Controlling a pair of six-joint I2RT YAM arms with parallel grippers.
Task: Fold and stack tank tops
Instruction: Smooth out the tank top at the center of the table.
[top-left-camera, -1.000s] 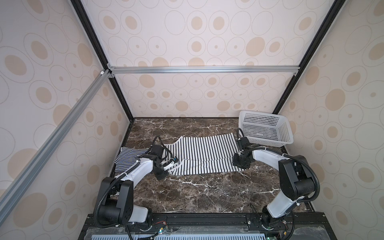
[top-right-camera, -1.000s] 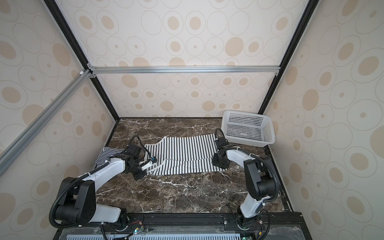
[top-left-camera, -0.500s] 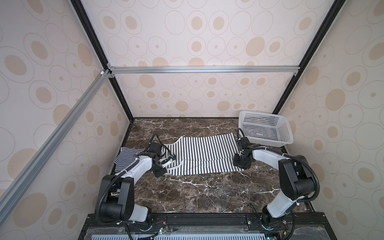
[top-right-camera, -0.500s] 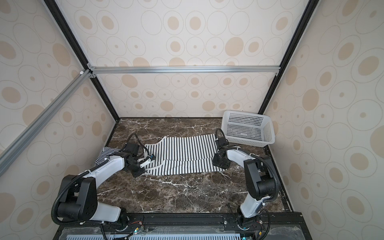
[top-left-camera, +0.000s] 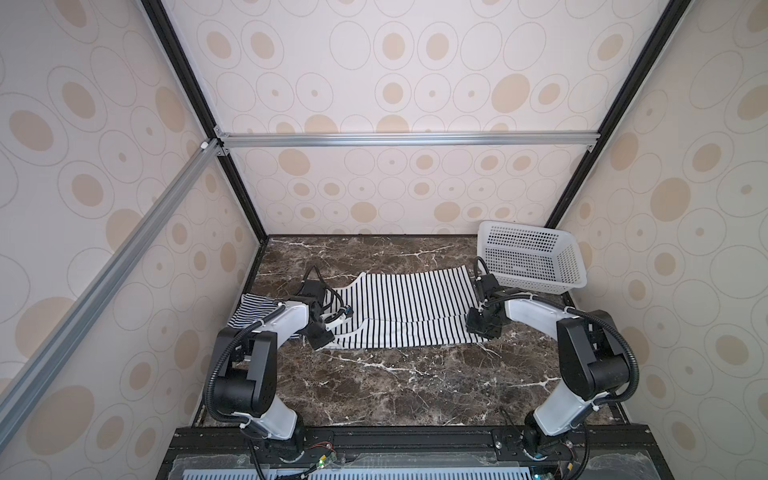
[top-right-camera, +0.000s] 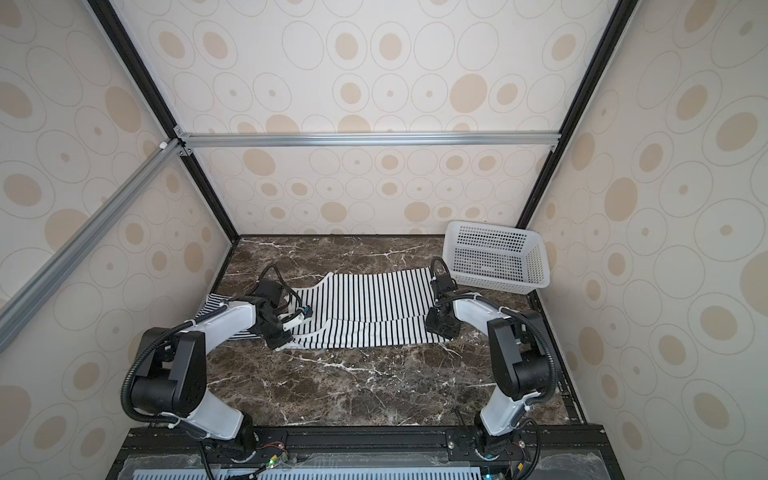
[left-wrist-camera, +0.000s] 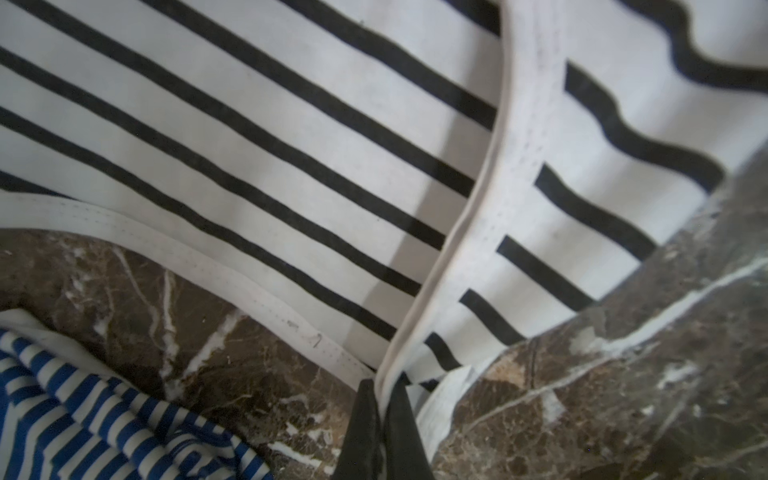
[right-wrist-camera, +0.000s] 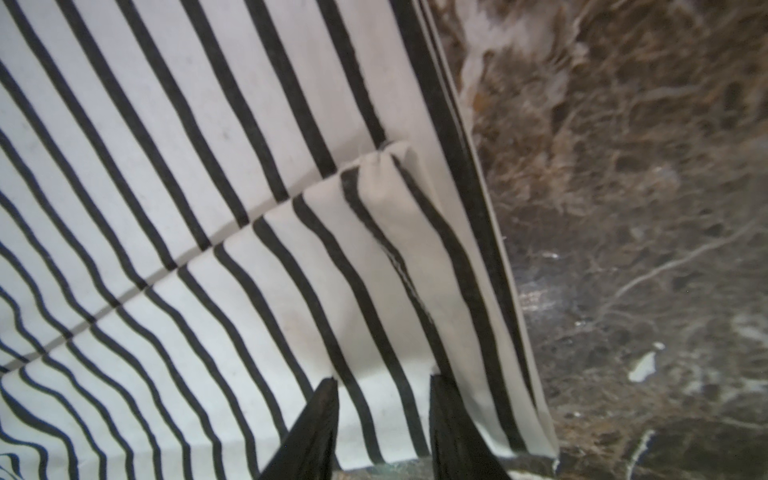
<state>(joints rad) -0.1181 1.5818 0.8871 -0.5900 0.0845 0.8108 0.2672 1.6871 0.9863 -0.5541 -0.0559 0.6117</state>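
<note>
Two arms reach over the bare near stretch of the counter (top-left-camera: 395, 382) to the wide-stripe top (top-left-camera: 407, 307), which lies spread flat with its hem end just beside the basket (top-left-camera: 536, 286) and its strap end well away from it.

The left pincer (left-wrist-camera: 380, 386) is at the end farthest from the basket. It is pressed together on the white binding at the strap, and the wrist view shows the trim running straight into the black tips. The right pincer (right-wrist-camera: 382, 380) is at the hem end, near the basket. Its tips stand apart with the striped cloth lying flat between them, so it is not pinching the hem.

Both pincers are at the top's near long side, one at each end. With both closed, this would probably let that edge rise level and travel as one line, so the stripes do not skew. One layer edge already crosses the stripes along that side, so a lengthwise fold looks to be begun or being straightened.

Beyond the left pincer, farther again from the basket, the narrow-stripe top (top-left-camera: 253, 309) lies crumpled on the counter, apparently parked clear of the working cloth and not yet folded.

Farthest back stands the basket, and no cloth can be seen in it.
</note>
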